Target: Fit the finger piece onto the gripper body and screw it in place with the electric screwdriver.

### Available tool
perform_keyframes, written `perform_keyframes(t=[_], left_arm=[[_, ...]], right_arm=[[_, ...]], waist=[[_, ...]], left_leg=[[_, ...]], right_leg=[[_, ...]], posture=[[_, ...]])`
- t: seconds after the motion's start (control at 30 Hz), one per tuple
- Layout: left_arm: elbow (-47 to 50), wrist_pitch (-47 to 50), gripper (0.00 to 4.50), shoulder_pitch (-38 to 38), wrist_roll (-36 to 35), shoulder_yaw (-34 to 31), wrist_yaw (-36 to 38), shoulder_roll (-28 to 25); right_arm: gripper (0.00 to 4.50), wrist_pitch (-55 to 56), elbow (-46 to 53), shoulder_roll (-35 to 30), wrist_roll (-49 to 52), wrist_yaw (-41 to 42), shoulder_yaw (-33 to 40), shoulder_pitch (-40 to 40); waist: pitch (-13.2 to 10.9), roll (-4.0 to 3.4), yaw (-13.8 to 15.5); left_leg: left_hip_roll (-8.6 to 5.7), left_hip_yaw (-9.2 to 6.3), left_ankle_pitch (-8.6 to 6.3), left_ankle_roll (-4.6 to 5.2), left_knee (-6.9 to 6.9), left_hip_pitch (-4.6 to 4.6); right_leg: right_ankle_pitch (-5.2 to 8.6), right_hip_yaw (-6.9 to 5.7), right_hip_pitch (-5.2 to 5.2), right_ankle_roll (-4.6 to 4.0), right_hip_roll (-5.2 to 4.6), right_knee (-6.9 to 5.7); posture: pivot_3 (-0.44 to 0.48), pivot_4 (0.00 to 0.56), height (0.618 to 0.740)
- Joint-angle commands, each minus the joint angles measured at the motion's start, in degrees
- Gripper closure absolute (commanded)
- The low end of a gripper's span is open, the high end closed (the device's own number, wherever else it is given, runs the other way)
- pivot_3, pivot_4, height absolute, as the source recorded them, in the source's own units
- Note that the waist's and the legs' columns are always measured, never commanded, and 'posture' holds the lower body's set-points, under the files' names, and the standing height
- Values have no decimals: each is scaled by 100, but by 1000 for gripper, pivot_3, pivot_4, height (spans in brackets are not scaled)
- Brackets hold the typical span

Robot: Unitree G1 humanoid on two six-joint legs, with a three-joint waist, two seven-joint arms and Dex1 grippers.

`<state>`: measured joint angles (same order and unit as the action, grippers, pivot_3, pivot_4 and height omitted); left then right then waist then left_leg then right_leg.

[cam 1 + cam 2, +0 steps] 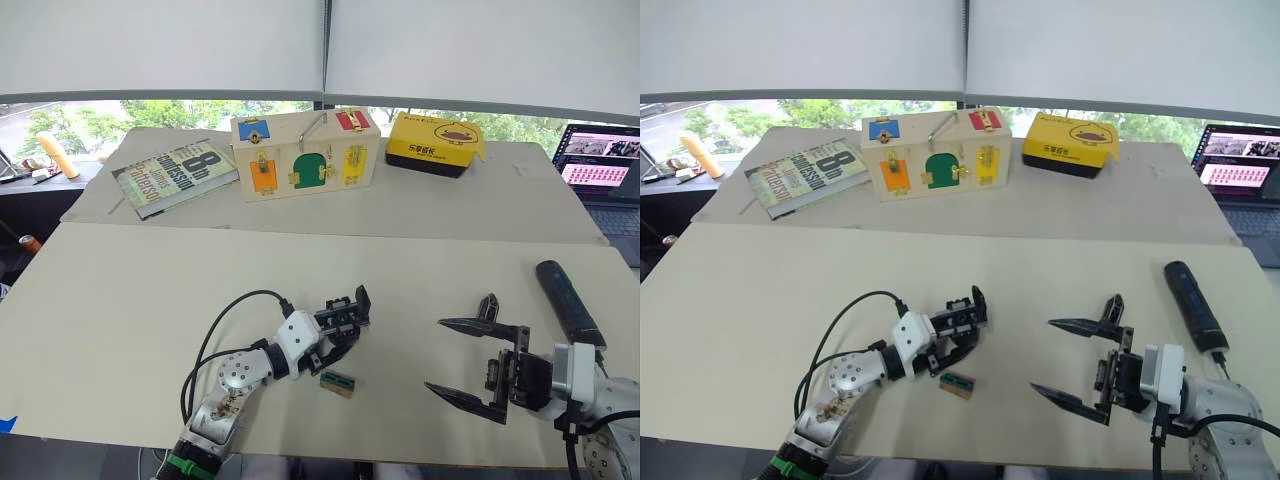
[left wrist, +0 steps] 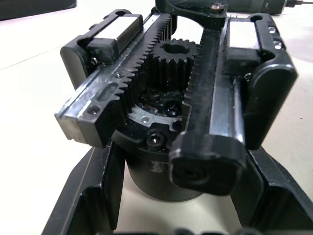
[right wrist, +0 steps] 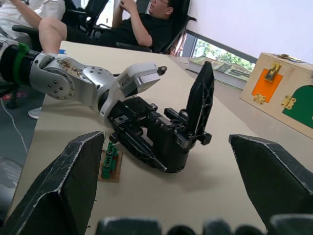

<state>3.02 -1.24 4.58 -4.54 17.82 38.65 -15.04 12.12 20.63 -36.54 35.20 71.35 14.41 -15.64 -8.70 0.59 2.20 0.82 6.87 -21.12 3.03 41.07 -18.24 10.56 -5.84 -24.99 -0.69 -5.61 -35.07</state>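
The gripper body (image 1: 345,314), a black blocky assembly with toothed racks and a gear (image 2: 171,54), rests on the table left of centre, one pointed finger (image 3: 199,105) standing up from it. My left gripper (image 1: 333,345) is shut on its base, a finger on each side. My right gripper (image 1: 462,360) hovers wide open to the right with nothing between its fingers. A small black pointed finger piece (image 1: 488,304) lies just beyond its far finger. The electric screwdriver (image 1: 568,300), a thick dark cylinder, lies on the table at the far right.
A small green-and-tan board (image 1: 337,383) lies just in front of the gripper body. At the back stand a wooden latch box (image 1: 305,155), a book (image 1: 175,175), a yellow box (image 1: 432,143) and a laptop (image 1: 600,165). People (image 3: 137,24) sit beyond the table's left side.
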Motion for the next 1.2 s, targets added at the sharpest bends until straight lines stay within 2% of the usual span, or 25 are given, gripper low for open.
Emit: perform_keyframes(t=[0.03,0.27,0.93,1.07,1.13,1.2], left_arm=[[-82,24,2148,-67,62,-109,-123,-67],[-201,43,2148,-7,130,-158,-169,-179],[-552,-90,2148,209,140,-281,-545,-3],[-609,-43,2148,169,-75,-363,-513,37],[-639,-137,1109,181,-56,-328,-408,-13],[-677,-206,346,205,-33,-317,-341,-64]], right_arm=[[0,130,31,-52,158,108,212,-33],[0,137,-25,-34,149,190,246,-43],[0,182,-145,20,-8,153,147,-22],[0,251,-269,24,-44,181,152,38],[0,255,-276,11,-48,187,134,61],[0,249,-251,2,-36,180,139,50]], waist=[[2,-4,-3],[14,-23,-27],[17,-27,-2],[17,-28,-5],[17,-28,-7],[17,-28,-9]], left_leg=[[0,0,0,0,0,0],[3,0,1,-1,-2,7],[2,-1,13,17,-1,6],[2,-1,13,19,-2,6],[2,-2,13,20,-2,5],[2,-3,14,19,-2,6]], right_leg=[[0,1,0,0,0,0],[-2,9,3,-4,1,-2],[-21,15,5,-13,-4,-2],[-22,12,5,-14,-25,-1],[-22,10,5,-14,-25,-1],[-22,11,4,-14,-24,-1]], posture=[[0,150,740],[0,150,740],[0,150,740],[0,150,740],[0,150,740],[0,150,740]])
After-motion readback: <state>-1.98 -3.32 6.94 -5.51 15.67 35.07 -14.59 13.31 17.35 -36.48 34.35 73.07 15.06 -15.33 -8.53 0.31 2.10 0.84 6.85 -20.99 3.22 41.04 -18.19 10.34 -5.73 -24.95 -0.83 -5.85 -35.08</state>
